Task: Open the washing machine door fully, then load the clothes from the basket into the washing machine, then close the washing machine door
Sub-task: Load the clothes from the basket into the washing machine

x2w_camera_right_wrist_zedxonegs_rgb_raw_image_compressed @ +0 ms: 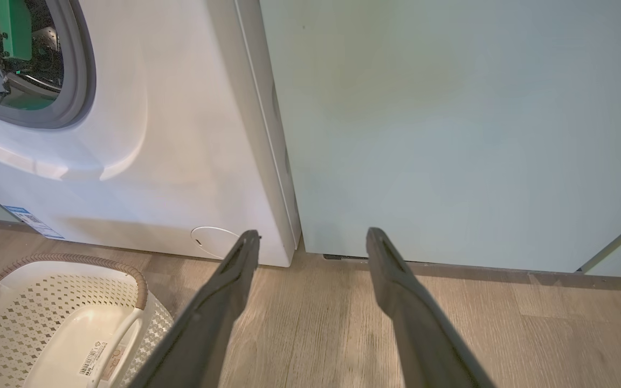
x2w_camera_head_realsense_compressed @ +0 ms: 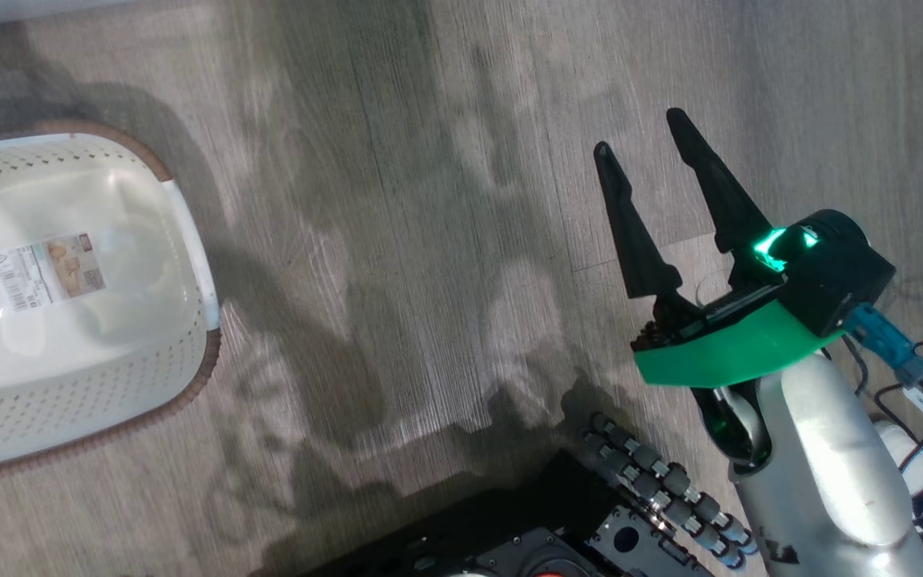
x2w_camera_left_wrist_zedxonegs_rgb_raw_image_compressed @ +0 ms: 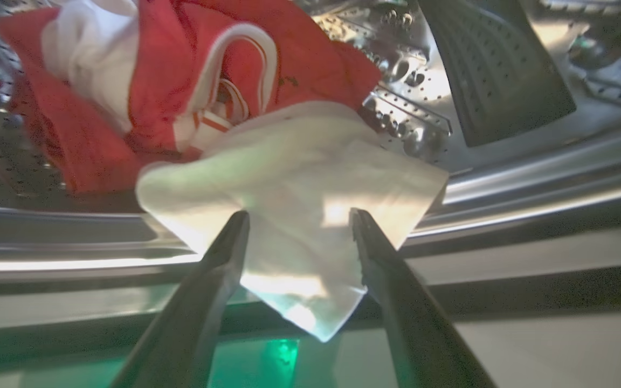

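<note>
Jaws wide on both arms, gripping nothing: nudge the white cloth [x2w_camera_left_wrist_zedxonegs_rgb_raw_image_compressed: 289,183] draped over the drum rim [x2w_camera_left_wrist_zedxonegs_rgb_raw_image_compressed: 531,178] at frame centre deeper, toward the red clothes [x2w_camera_left_wrist_zedxonegs_rgb_raw_image_compressed: 310,64] at upper left, with the basket [x2w_camera_head_realsense_compressed: 109,393] at left edge already bare.

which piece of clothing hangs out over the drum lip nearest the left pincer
The plain white cloth: it drapes over the drum lip between the fingers of the open left pincer, while the red garment with white trim lies deeper inside.
</note>
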Available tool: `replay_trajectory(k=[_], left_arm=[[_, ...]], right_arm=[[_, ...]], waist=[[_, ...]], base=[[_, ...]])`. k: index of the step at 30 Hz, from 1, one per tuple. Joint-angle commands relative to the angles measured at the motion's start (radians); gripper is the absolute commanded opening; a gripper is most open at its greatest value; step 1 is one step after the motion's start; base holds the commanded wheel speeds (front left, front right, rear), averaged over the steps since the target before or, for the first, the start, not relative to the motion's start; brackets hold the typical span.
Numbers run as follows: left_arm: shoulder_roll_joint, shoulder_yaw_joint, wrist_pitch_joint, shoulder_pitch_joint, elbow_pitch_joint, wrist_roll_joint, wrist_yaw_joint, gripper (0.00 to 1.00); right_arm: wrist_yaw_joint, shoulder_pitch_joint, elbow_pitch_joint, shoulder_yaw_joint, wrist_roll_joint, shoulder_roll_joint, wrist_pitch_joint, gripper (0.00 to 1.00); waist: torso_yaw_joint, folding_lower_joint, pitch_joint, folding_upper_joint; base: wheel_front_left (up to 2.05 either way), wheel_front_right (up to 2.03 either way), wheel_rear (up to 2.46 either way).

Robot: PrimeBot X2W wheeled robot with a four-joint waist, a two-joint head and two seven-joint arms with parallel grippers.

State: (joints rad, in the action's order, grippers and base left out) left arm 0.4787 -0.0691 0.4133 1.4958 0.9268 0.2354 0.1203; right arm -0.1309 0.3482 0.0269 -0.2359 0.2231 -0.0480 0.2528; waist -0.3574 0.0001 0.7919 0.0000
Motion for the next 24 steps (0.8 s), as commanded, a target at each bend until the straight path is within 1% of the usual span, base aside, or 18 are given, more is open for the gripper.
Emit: replay_trajectory(k=[1, 7, 16, 17, 18, 24], left_arm=[[0.055, 0.001, 0.008, 0.032, -0.029, -0.008, 0.002, 1.0], [0.058, -0.041, 0.024, 0.056, 0.018, -0.019, 0.005, 1.0], [0.065, -0.073, 0.067, 0.077, 0.086, -0.023, 0.005, 1.0], [0.066, -0.077, 0.069, 0.079, 0.09, -0.022, 0.005, 0.4], [0.066, -0.08, 0.069, 0.08, 0.093, -0.02, 0.006, 0.0], [0.065, -0.093, 0.059, 0.088, 0.1, -0.014, 0.005, 0.0]], right_arm=[[0.0, -0.016, -0.023, -0.02, 0.01, -0.002, 0.009, 1.0], [0.0, -0.012, -0.02, -0.026, 0.018, -0.002, 0.009, 1.0], [0.0, -0.012, -0.018, -0.026, 0.023, -0.002, 0.009, 1.0], [0.0, -0.011, -0.018, -0.025, 0.024, -0.002, 0.009, 1.0], [0.0, -0.011, -0.018, -0.024, 0.024, -0.002, 0.009, 1.0], [0.0, -0.009, -0.017, -0.021, 0.023, -0.002, 0.009, 1.0]], waist=[[-0.003, -0.0001, 0.002, 0.0], [-0.013, -0.0001, 0.002, 0.0], [-0.022, -0.0001, 0.001, 0.0], [-0.022, -0.0001, 0.001, 0.0], [-0.022, -0.0001, 0.001, 0.0], [-0.018, -0.0001, -0.003, 0.0]], base=[[0.0, 0.0, 0.0], [0.0, 0.0, 0.0], [0.0, 0.0, 0.0], [0.0, 0.0, 0.0], [0.0, 0.0, 0.0], [0.0, 0.0, 0.0]])
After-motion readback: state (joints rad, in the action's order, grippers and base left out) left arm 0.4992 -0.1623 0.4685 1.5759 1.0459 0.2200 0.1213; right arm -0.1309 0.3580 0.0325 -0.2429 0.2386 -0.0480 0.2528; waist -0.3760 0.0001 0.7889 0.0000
